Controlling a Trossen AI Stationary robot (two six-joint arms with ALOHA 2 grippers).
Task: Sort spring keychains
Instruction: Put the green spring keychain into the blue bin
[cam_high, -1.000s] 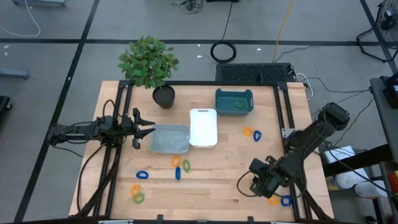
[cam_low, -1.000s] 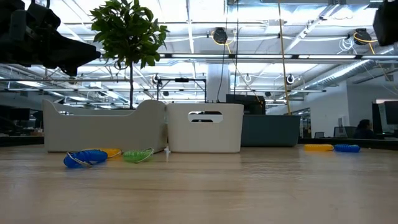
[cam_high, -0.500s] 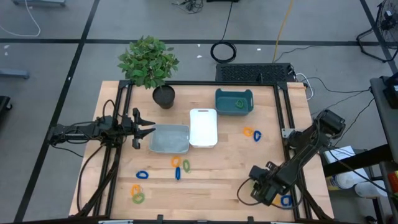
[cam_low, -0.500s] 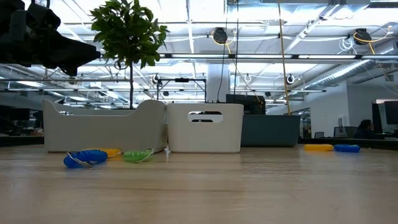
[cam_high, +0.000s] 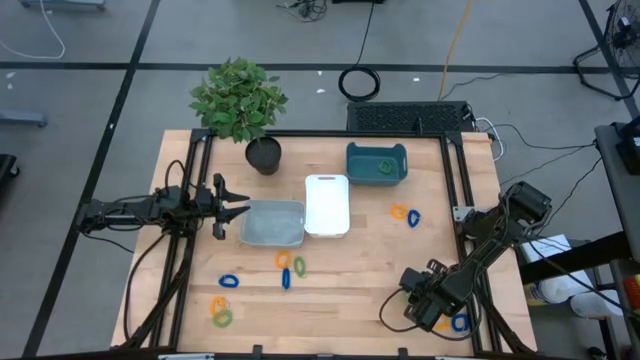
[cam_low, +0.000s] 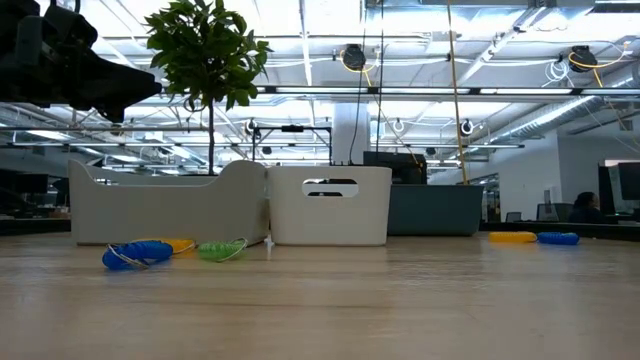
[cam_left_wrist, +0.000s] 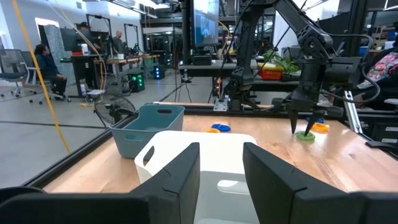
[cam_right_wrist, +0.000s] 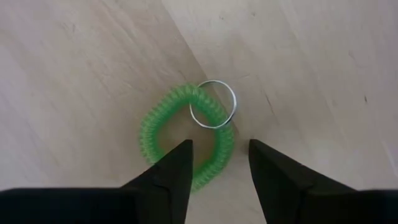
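Observation:
My right gripper (cam_high: 418, 306) hangs open over the near right part of the table, pointing down. Its fingers (cam_right_wrist: 219, 154) stand either side of a green spring keychain (cam_right_wrist: 163, 138) with a metal ring (cam_right_wrist: 213, 104) that lies flat on the wood; I cannot see them touch it. The left wrist view shows the same keychain (cam_left_wrist: 305, 135) under those fingers. An orange one (cam_high: 440, 322) and a blue one (cam_high: 460, 323) lie beside it. Other keychains lie scattered (cam_high: 286, 268), (cam_high: 405, 214), (cam_high: 220, 311), (cam_high: 229, 281). My left gripper (cam_high: 238, 208) waits open at the grey tray's left end.
Grey tray (cam_high: 262, 236), white tray (cam_high: 327, 228) and teal tray (cam_high: 352, 162), which holds a green keychain (cam_high: 384, 167), stand mid-table. A potted plant (cam_high: 240, 100) stands at the far left. A black frame (cam_high: 462, 190) runs along the table's edges. People sit in the room beyond.
My right arm has swung toward the table's near edge, and its gripper has shifted a little that way over the near right part of the table. Its fingers have stayed open.

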